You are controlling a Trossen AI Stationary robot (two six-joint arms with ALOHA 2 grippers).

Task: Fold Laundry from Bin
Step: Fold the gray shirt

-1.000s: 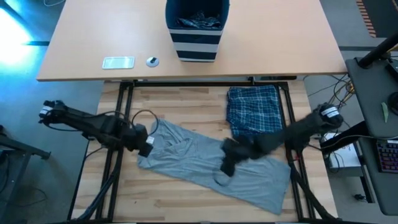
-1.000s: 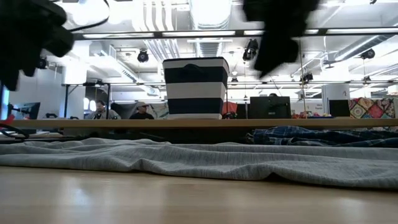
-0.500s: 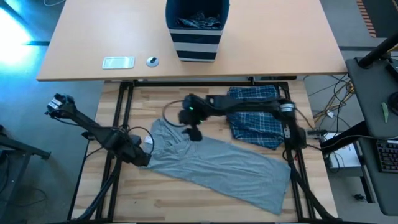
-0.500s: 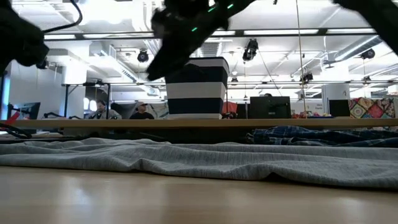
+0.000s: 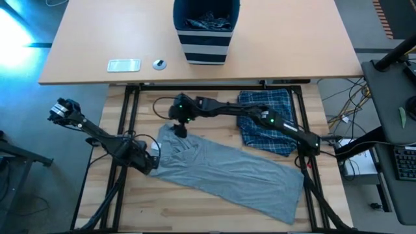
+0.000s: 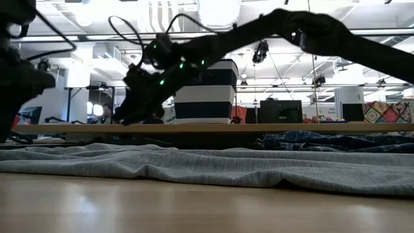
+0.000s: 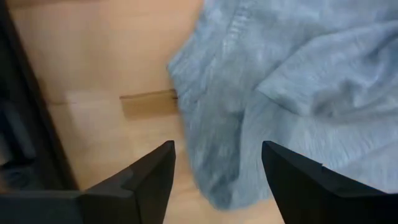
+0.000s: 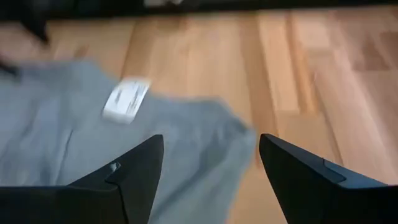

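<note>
The grey T-shirt (image 5: 221,170) looks like soft matt knit cloth, lying on a smooth, slightly glossy wood-plank table (image 5: 208,211).

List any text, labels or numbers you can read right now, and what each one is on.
Nothing can be read.
White tag on the grey T-shirt: print too blurred to read.
Silver plate on the far table: no legible marking.
Striped bin and plaid garment: no text visible.

No readable text anywhere.
</note>
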